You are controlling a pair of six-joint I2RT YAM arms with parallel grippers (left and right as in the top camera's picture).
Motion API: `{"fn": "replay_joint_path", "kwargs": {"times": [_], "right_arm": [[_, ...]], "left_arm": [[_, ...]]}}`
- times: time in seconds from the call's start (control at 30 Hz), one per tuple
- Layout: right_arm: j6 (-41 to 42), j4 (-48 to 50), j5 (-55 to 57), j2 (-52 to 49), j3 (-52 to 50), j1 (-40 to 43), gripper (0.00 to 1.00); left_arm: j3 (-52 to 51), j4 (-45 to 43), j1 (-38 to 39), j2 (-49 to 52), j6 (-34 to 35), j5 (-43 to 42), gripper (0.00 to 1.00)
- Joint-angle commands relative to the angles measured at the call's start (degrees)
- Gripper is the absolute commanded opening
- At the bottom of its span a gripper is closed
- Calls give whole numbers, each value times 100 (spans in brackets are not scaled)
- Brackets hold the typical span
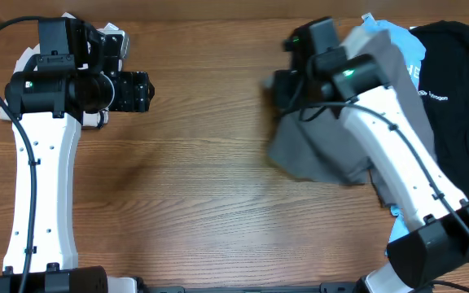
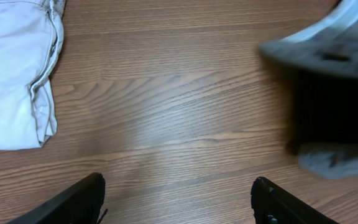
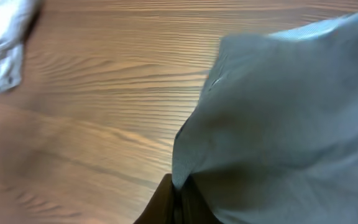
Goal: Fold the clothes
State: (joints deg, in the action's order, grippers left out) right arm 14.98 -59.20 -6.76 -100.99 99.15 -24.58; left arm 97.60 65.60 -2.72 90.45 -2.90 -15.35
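Overhead, left to right: pale beige cloth shorts (image 2: 14,74) lie by your left gripper (image 2: 176,208), jaws apart, empty, over the bare wooden table (image 1: 202,187). Your right gripper (image 3: 176,205) is pinched on the crumpled grey cotton shorts (image 1: 316,155), beside the black T-shirt (image 1: 454,73). Likely step: dragging them to centre. Next, spread them flat.
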Motion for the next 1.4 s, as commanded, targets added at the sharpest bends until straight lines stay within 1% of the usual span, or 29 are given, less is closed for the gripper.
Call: {"fn": "replay_joint_path", "kwargs": {"times": [0.0,0.07,0.23,0.47,0.53,0.57,0.6,0.63,0.67,0.7,0.73,0.83,0.87,0.97,1.0,1.1,1.17,1.3,1.33,1.37], "right_arm": [[348,212,-131,-17,142,-380,4],[487,343,-155,-151,140,-629,4],[527,470,-544,-518,140,-1351,4],[525,450,-708,-614,138,-2264,4],[525,409,-706,-614,138,-2409,4],[533,376,-691,-614,138,-2435,17],[680,326,-597,-612,144,-2430,43],[811,284,-474,-608,151,-2387,62],[859,251,-393,-605,153,-2341,69],[914,199,-260,-595,168,-2253,73],[911,151,-170,-595,188,-2151,76],[933,-74,-31,-577,278,-1624,78],[942,-166,-35,-575,306,-1285,80],[949,-317,-33,-575,326,-566,88],[949,-339,-35,-575,326,-348,90],[804,-330,-24,-577,321,308,91],[708,-339,15,-577,319,649,91],[511,-533,28,-577,319,1099,91],[470,-616,28,-577,319,1196,91],[466,-647,31,-577,319,1217,91]], "left_arm": [[162,-13,-39,17,122,109,78],[162,-33,-59,17,201,216,78],[162,-33,-146,17,310,396,79],[160,-155,-188,20,313,398,80],[160,-175,-188,20,313,396,80],[160,-175,-188,20,313,396,81],[160,-173,-188,20,313,396,82],[155,-173,-186,20,310,396,82],[155,-173,-186,20,313,396,82],[155,-175,-186,20,310,396,83],[155,-177,-186,22,313,393,83],[155,-184,-175,79,313,365,82],[155,-168,-170,179,310,330,81],[155,-133,-157,483,275,179,79],[155,-131,-142,588,229,98,78],[155,-160,-35,1003,-114,-289,73],[155,-282,83,1281,-407,-560,72],[155,-487,442,1794,-1228,-675,77],[155,-481,599,1993,-1554,-651,78],[155,-479,678,2090,-1650,-619,78]]}}
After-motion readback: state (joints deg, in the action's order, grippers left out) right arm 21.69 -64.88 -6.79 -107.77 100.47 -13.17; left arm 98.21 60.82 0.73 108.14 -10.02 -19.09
